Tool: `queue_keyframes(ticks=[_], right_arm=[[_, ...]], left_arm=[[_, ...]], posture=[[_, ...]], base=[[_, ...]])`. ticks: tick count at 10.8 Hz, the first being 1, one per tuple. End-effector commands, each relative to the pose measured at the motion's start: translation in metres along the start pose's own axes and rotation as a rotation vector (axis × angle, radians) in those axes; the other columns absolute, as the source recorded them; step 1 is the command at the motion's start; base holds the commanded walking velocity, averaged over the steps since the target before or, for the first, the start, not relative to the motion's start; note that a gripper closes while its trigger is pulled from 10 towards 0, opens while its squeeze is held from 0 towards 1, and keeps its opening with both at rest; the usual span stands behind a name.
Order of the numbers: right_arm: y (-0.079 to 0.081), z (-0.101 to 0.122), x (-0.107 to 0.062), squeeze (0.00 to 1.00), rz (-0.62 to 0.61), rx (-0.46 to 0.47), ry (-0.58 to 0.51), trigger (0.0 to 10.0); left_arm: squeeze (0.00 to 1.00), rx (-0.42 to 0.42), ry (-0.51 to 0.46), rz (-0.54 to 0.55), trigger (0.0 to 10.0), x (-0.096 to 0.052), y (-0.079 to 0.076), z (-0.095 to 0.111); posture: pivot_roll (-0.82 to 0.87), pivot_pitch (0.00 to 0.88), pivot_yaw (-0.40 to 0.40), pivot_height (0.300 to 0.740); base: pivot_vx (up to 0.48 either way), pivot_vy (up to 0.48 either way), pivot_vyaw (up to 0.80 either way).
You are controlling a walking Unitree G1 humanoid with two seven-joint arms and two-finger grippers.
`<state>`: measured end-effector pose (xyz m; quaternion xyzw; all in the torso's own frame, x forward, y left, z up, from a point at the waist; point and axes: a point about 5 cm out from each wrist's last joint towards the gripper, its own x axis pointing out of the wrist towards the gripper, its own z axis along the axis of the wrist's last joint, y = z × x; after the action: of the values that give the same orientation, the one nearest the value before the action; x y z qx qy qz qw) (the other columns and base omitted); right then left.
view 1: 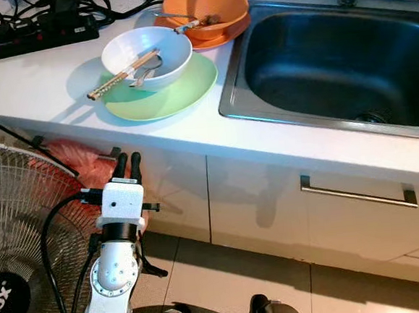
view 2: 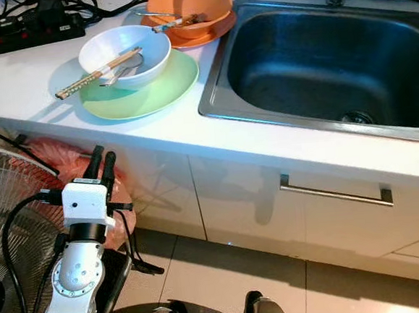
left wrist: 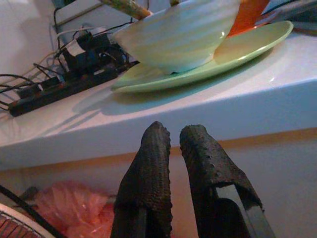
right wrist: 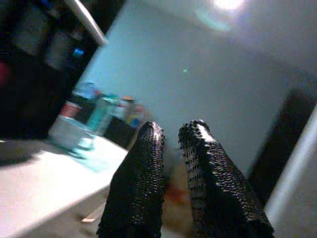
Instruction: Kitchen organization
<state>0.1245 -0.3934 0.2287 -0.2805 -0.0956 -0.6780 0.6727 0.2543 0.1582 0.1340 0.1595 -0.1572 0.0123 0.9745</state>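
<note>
While the left gripper (view 1: 128, 160) hangs below the edge of the white counter (view 1: 37, 90), its two black fingers (left wrist: 148, 173) stand close together with only a thin gap between them and grip nothing. It points up at the cabinet front just under the counter's lip, near a pink plastic bag (view 1: 75, 158) and beside a standing fan (view 1: 14, 215).

On the counter above sits a white bowl (view 1: 147, 56) on a green plate (view 1: 165, 95), with a pair of chopsticks (view 1: 120, 76) lying across the bowl's rim and a spoon (view 1: 141, 76) inside it. Just behind stands an orange bowl (view 1: 205, 4) on an orange plate (view 1: 218, 34), holding more utensils. A black power strip (view 1: 40, 32) with tangled cables lies at the counter's far left. To the right is a steel sink (view 1: 318, 61), and under it a cabinet door with a metal handle (view 1: 357, 192).

The right gripper (right wrist: 171, 136), seen from its wrist, has its fingers nearly together and empty, facing a dim room with bottles (right wrist: 94, 119) on a pale surface.
</note>
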Motion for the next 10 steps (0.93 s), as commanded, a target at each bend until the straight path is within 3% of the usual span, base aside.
queue_keyframes(ticks=[1,2,3,5,6,8,10], right_arm=[[0.016,0.013,-0.005,0.00,0.118,0.097,-0.024,10.0],[0.062,0.054,-0.032,0.00,0.408,0.305,-0.114,10.0],[0.075,0.067,-0.044,0.00,0.486,0.390,-0.123,10.0],[0.116,0.085,-0.081,0.00,0.762,0.551,-0.075,10.0],[0.126,0.089,-0.094,0.00,0.836,0.589,-0.061,10.0],[0.151,0.102,-0.142,0.00,1.125,0.679,-0.035,10.0],[0.162,0.104,-0.164,0.00,1.191,0.716,-0.006,10.0]], left_arm=[[0.00,0.006,0.006,-0.018,10.0,0.001,-0.003,-0.001],[0.00,0.001,-0.026,-0.033,10.0,0.008,-0.007,0.005],[0.00,-0.006,-0.039,-0.036,10.0,0.010,-0.008,0.008],[0.00,-0.015,-0.067,-0.077,10.0,0.018,-0.017,0.012],[0.00,-0.014,-0.082,-0.093,10.0,0.021,-0.020,0.015],[0.00,-0.014,-0.129,-0.149,10.0,0.030,-0.031,0.025],[0.00,-0.006,-0.163,-0.160,10.0,0.038,-0.035,0.030]], posture=[[-0.08,0.191,-0.001,0.740],[-0.06,0.178,-0.004,0.740],[-0.06,0.177,-0.005,0.740],[-0.04,0.151,-0.013,0.740],[-0.03,0.143,-0.015,0.740],[-0.03,0.133,-0.012,0.740],[-0.01,0.123,-0.007,0.740]], base=[[0.000,0.000,0.00],[0.000,0.000,0.00],[0.000,0.000,0.00],[0.000,0.000,0.00],[0.000,0.000,0.00],[0.000,0.000,0.00],[0.000,0.000,0.00]])
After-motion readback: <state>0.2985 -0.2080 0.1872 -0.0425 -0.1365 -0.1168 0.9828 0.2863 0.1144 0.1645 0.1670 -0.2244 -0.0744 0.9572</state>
